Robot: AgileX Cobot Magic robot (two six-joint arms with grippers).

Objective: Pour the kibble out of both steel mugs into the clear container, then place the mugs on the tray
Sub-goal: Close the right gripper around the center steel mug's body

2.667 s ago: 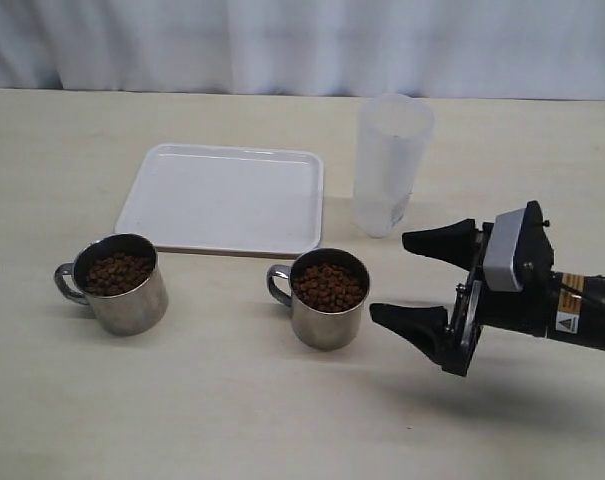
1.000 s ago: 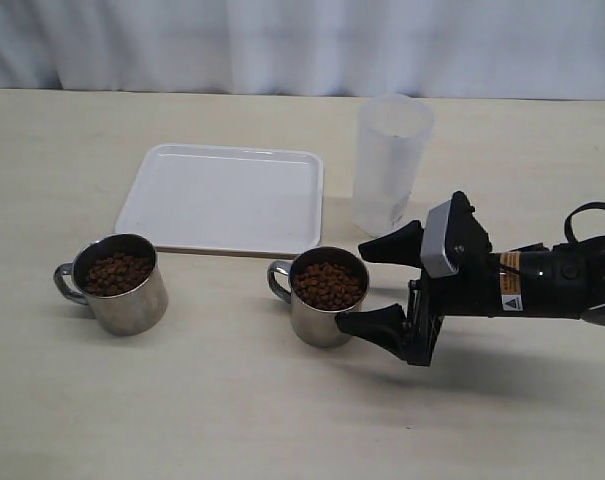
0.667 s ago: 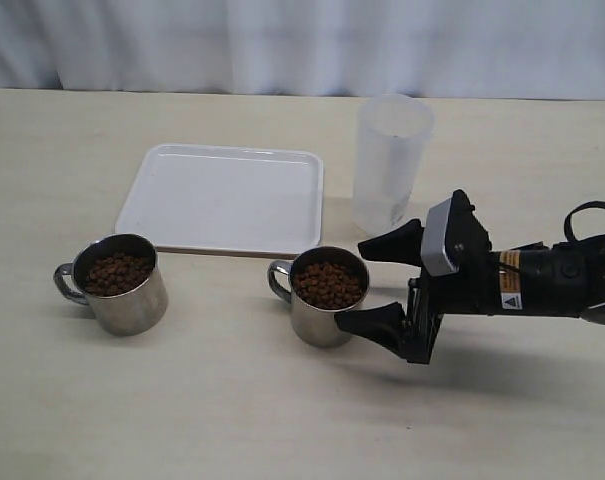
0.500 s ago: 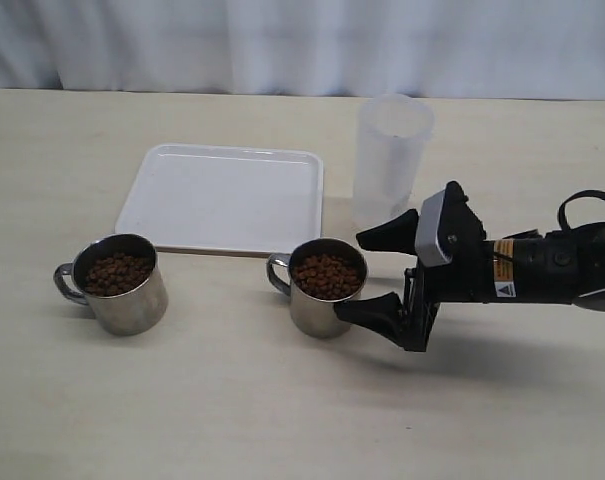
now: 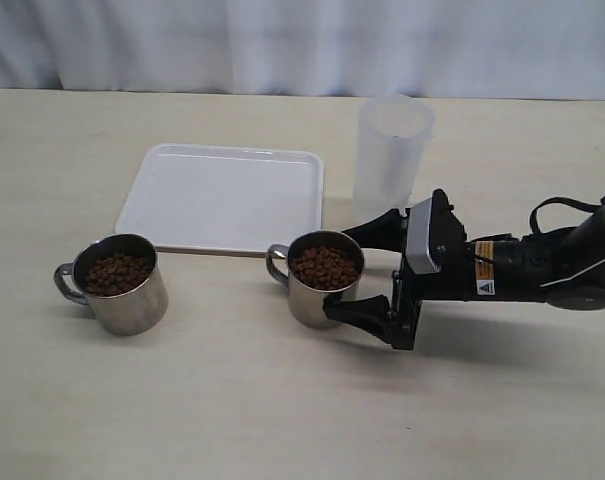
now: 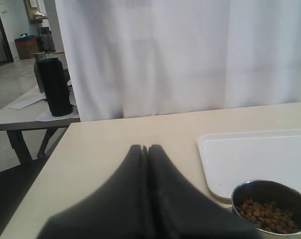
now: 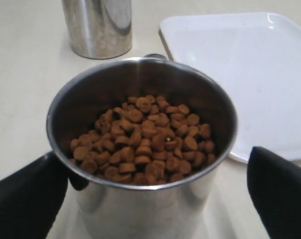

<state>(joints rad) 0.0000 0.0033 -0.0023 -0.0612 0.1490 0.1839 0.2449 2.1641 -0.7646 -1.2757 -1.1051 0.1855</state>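
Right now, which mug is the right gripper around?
The mug nearest the clear container, flanked by the open right gripper; the other mug stands alone, farther off.

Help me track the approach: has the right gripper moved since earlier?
Yes. The right gripper moved left toward the tray, now flanking the right-hand steel mug.

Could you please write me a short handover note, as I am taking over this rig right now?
Left gripper: shut, holding nothing.
Right gripper: open, with its jaws on either side of the middle mug, not closed on it.
Things: the middle mug and the left mug stand upright on the table in front of the tray, both holding kibble. The clear container stands upright at the tray's right end, and no kibble shows in it.
Done: nothing poured, no mug on the tray.
Left: grip and pour both mugs, then put them on the tray.
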